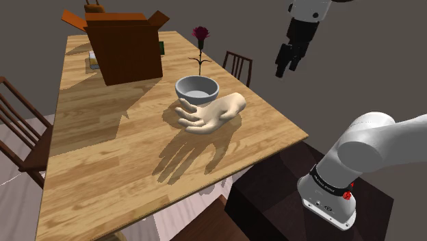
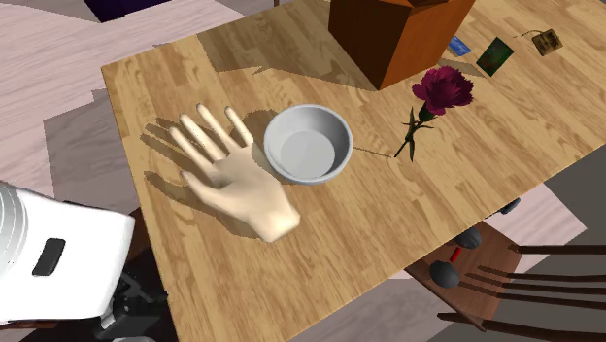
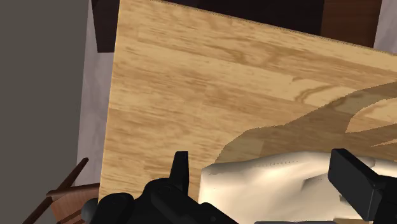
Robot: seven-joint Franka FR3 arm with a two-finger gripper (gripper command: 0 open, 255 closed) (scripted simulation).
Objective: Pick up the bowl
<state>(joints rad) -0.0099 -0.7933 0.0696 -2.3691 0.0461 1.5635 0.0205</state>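
The approach is in hand: the gripper (image 1: 285,67) hangs high over the table's (image 1: 102,157) stand-side edge, fingers apart and empty. The grey bowl (image 1: 197,87) sits near that edge, just beside a pale model hand (image 1: 217,113). Next, I judge, it must cross and descend on the rim's free side, clear of the nearby flower (image 1: 200,41).

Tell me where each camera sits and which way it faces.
Shoulder view: beside the stand, looking down across the wooden table at the bowl; white arm and raised tool show.
Second exterior view: high over the table, looking steeply down; a white arm link shows lower left.
Wrist view: on the wrist, looking down past open fingers at the hand model.
Both exterior views share bowl, hand model and flower.
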